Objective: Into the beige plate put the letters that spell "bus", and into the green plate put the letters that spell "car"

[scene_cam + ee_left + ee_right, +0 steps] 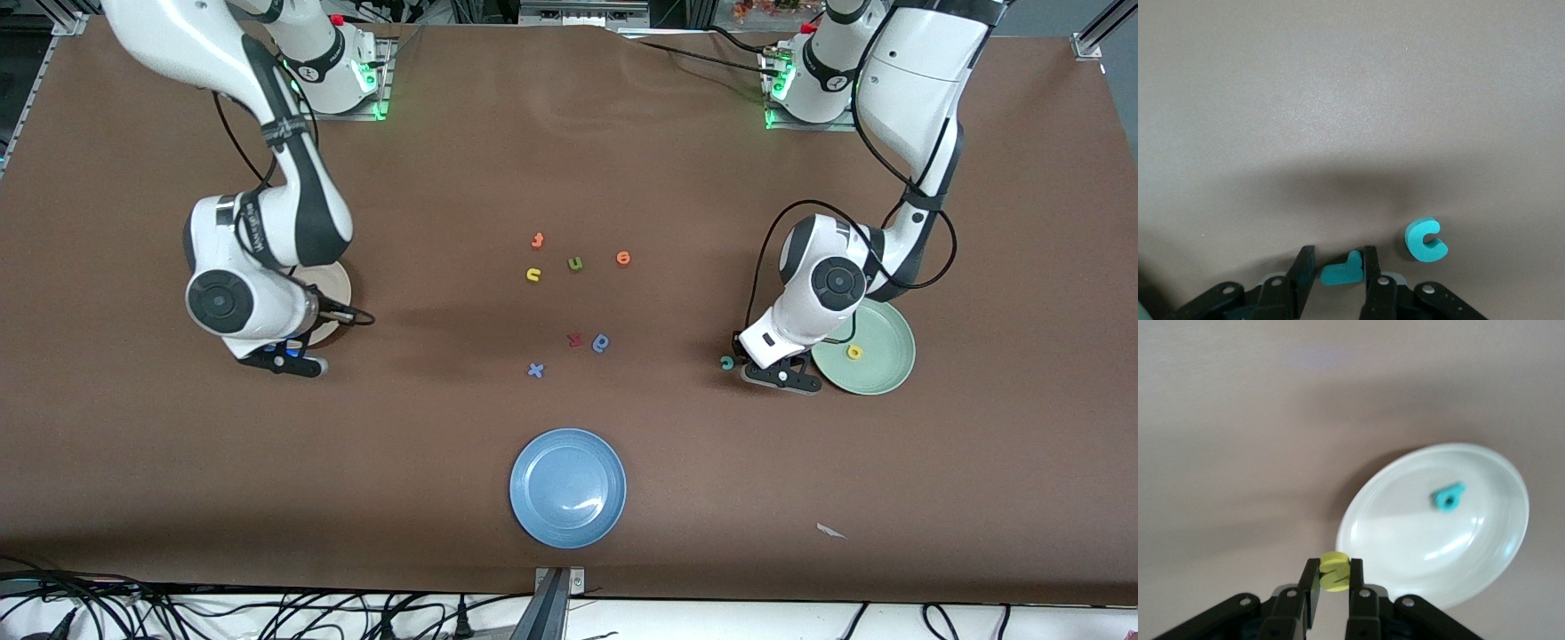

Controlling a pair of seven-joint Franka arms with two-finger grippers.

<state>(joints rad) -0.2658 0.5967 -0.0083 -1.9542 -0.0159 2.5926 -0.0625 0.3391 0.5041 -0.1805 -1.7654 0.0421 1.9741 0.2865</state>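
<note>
Your left hand is closing around the teal "r" on the table beside the teal "c", while your right hand clamps the yellow "s" short of the beige plate.

The front view looks steeply down from high across the table, facing both arm bases. Each wrist view looks down close past its own fingers; the right shares the beige plate, the left the teal "c".

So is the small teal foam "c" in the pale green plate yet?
No. The teal foam "c" lies on the table beside the pale green plate; only a yellow letter is inside.
</note>
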